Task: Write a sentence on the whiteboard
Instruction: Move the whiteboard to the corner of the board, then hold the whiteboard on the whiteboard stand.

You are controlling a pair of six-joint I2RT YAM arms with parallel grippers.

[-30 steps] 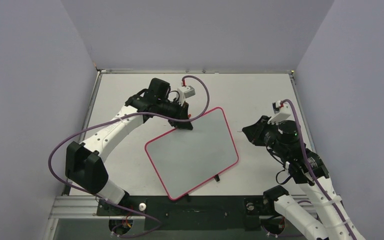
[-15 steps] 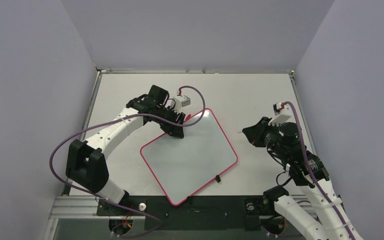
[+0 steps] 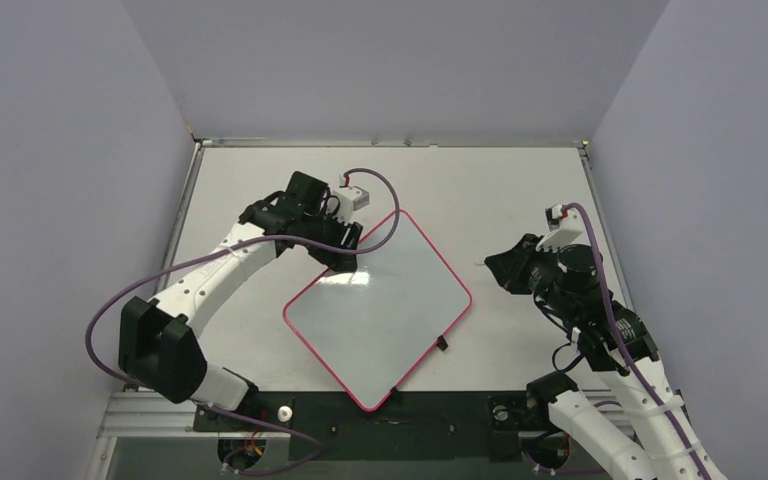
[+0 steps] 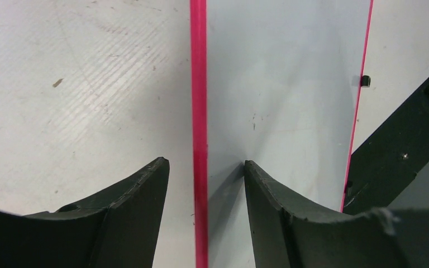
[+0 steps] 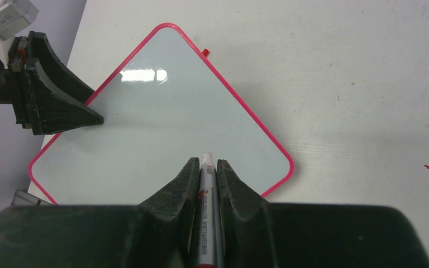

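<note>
Gripping a marker (image 5: pixel 207 201), the right end effector (image 5: pixel 208 163) faces the whiteboard (image 5: pixel 162 125).

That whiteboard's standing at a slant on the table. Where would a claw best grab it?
Probably at its thin pink rim, coming down from above on a straight side, as the left claw stands now: one finger over the whiteboard, one over the table. It stands at a slant, so a finger fits beneath.
</note>
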